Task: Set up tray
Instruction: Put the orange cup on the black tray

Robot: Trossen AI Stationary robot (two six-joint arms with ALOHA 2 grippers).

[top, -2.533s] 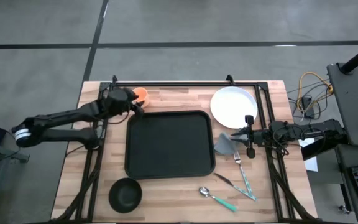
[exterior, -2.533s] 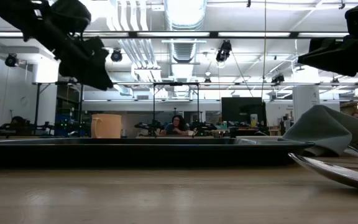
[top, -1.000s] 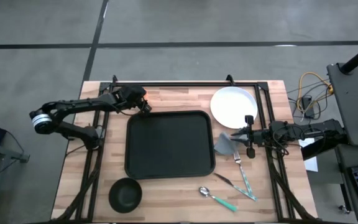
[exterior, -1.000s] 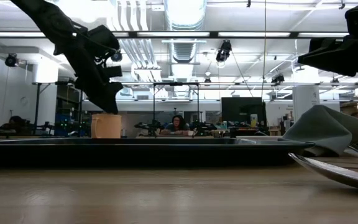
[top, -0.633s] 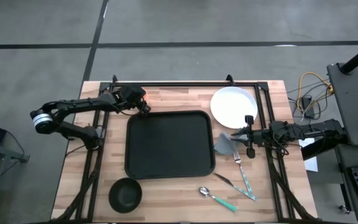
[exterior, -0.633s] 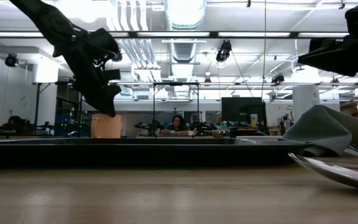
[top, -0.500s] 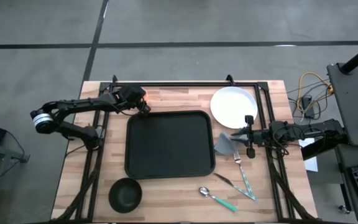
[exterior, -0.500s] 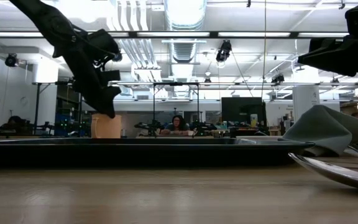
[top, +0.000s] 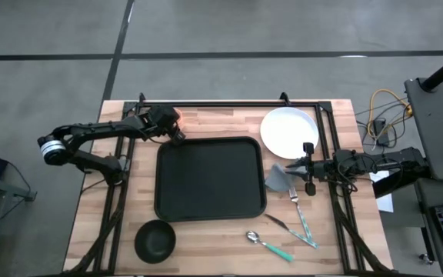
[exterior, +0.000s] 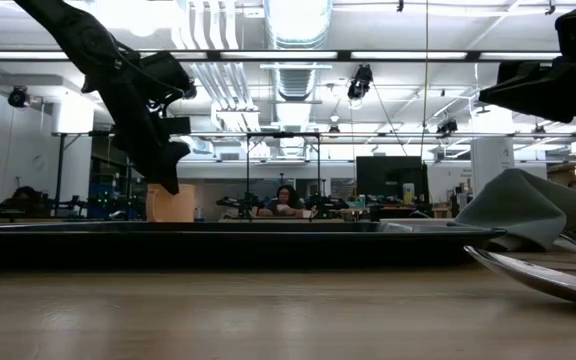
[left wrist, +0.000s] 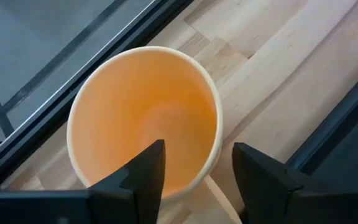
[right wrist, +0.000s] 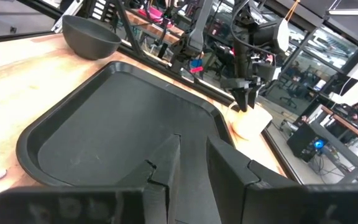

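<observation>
Fingers (left wrist: 143, 177) of the left gripper (left wrist: 194, 174) straddle the rim of an orange mug: one finger sits inside the mug mouth, the other outside its wall. Whether the pads press the wall cannot be told. The mug stands upright on the light wooden slatted table (top: 221, 238), at the far left corner of the large flat black rectangular tray (top: 210, 178), just beside its rim. The tray lies at the table centre.

The right gripper (top: 308, 168) waits at the right edge of the table, its fingers set narrow with a small gap and holding nothing. A round white plate (top: 289, 131) lies far right of the tray. A folded grey cloth napkin (top: 278, 178) lies just beside the tray's right rim. A small round black bowl (top: 154, 240) stands near left. Teal-handled cutlery (top: 308, 241) lies near right.
</observation>
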